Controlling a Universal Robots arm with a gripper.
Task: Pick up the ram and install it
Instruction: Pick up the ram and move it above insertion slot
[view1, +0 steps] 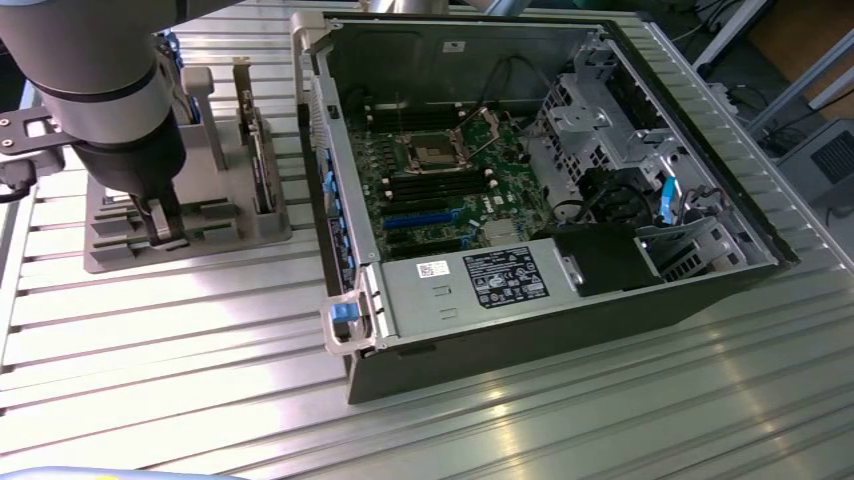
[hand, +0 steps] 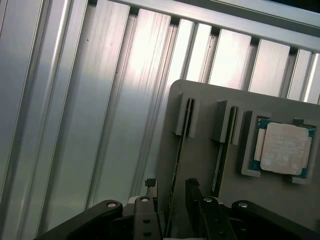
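no text can be read. the black rectangular label (view1: 505, 277) on the grey metal power-supply box (view1: 427, 305) carries white print too small to make out, as does the small white sticker (view1: 431, 268) beside it.

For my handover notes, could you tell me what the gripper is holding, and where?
Nothing yet: the open gripper straddles the ram, which stands in its grey holder.

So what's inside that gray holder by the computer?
The gray holder has the ram on edge in one slot, straddled by the open gripper, another thin board in the next slot, and a processor chip in a pocket. The slots cover the boards' lower parts.
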